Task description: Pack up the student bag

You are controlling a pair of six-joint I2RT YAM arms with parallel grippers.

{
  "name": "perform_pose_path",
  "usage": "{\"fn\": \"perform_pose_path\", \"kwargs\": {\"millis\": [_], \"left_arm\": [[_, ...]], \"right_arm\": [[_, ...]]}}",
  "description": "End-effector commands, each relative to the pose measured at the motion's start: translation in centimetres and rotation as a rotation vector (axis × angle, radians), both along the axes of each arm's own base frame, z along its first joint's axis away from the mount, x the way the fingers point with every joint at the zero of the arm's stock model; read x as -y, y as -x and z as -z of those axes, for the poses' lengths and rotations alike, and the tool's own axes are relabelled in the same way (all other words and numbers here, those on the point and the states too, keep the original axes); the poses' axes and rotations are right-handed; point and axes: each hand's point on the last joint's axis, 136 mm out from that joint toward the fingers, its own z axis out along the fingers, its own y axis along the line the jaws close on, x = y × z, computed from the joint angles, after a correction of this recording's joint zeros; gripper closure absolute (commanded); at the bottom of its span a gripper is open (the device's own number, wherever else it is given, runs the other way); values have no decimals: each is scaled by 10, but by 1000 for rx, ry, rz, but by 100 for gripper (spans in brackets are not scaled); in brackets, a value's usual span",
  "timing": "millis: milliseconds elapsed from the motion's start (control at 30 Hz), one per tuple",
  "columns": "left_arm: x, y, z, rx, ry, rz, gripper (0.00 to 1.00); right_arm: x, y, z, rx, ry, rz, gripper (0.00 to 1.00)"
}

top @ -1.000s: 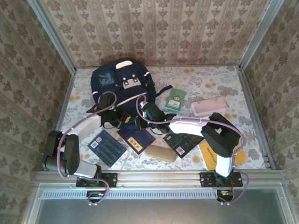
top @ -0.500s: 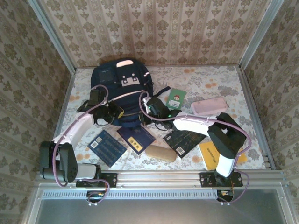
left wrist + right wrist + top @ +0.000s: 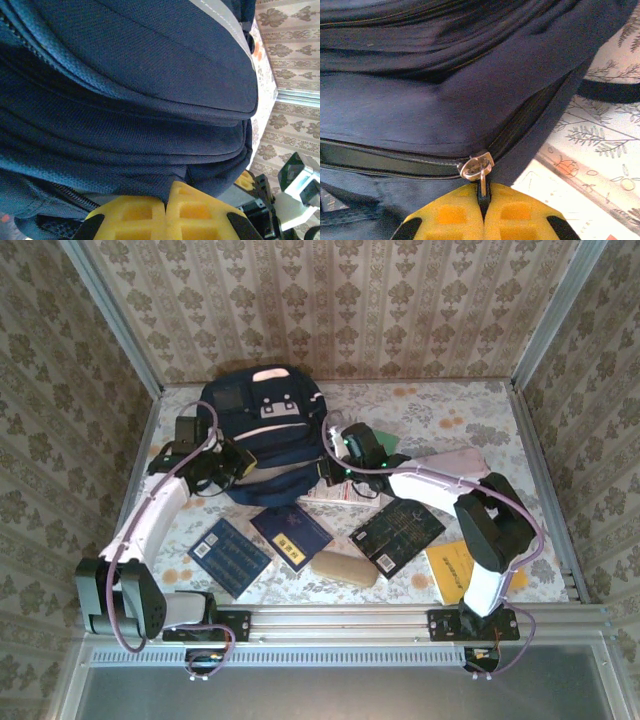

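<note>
The student bag (image 3: 262, 430), navy-blue with pale pink stripes and pink-white patches, lies at the far left-centre of the table (image 3: 480, 405), its grey-beige lining showing through the open zipper. The left hand (image 3: 238, 468) meets its near-left edge and the right hand (image 3: 325, 466) its near-right edge. Nearer the arms lie a blue book (image 3: 230, 556), a navy book (image 3: 291, 536), a dark book (image 3: 398, 533), a yellow book (image 3: 452, 572) and a tan case (image 3: 344, 568).

From the left wrist, the bag's fabric (image 3: 125, 100) lies in stacked folds, and the left hand (image 3: 166, 197) has its yellow fingers closed together, pinching a fold.

From the right wrist, the right hand (image 3: 482, 197) is closed on the zipper pull (image 3: 482, 184), which hangs from a silver slider (image 3: 476, 166) on the bag (image 3: 420, 110)
</note>
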Motion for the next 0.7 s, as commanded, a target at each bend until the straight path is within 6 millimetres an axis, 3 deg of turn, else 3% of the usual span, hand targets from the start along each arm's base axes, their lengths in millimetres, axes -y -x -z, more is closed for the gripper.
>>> {"fn": "perform_pose_path", "kwargs": {"millis": [0,200,467,667], "left_arm": [[-21,-7,-34,112,-44,-30,100],[-23,-10,-62,167,-39,-3,100],[-14,-10,-78,194,15,16,100],[-4,-11,-89,213,39,61,100]], "right_arm": [[28,-24,0,-13,-6,53,100],[36,-52,0,-28,-46,72,98],[57,-100,16,-103,-92,147,94],[61,-129,14,-145,-165,171,90]]}}
